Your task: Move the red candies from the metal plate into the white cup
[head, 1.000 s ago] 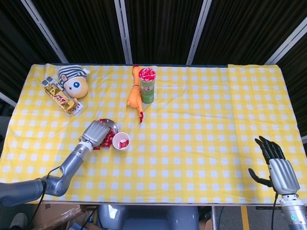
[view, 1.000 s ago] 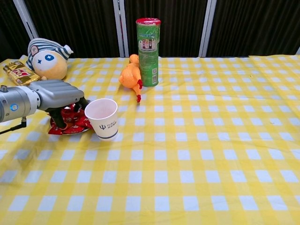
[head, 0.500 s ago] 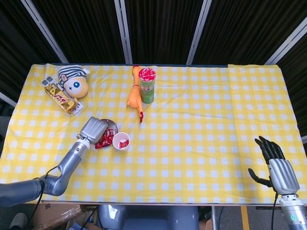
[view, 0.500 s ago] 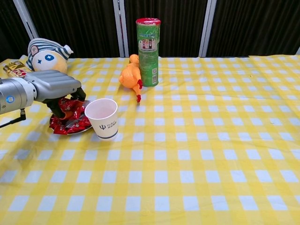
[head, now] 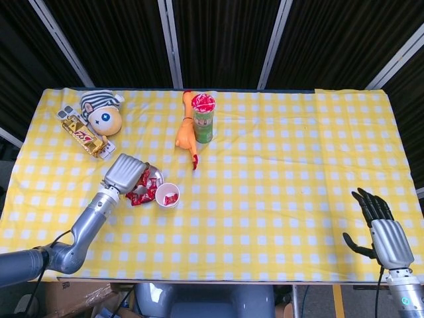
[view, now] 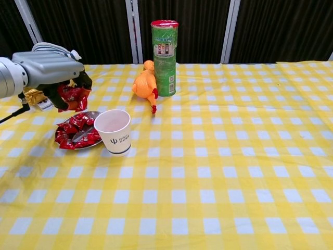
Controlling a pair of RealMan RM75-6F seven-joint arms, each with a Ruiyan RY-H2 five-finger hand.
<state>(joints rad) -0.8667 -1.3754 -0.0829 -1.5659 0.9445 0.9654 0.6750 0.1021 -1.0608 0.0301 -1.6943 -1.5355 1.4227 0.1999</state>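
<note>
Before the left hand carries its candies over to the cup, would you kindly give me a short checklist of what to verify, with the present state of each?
1. Left hand holds red candies: ok, they show under its fingers.
2. Hand lifted off the metal plate: ok.
3. White cup upright, mouth open: ok.
4. Hand above the cup: not ok, it hangs left of it, over the plate.
5. Grip secure: cannot tell.
6. Right hand out of the way: ok, at the table's far right edge.
</note>
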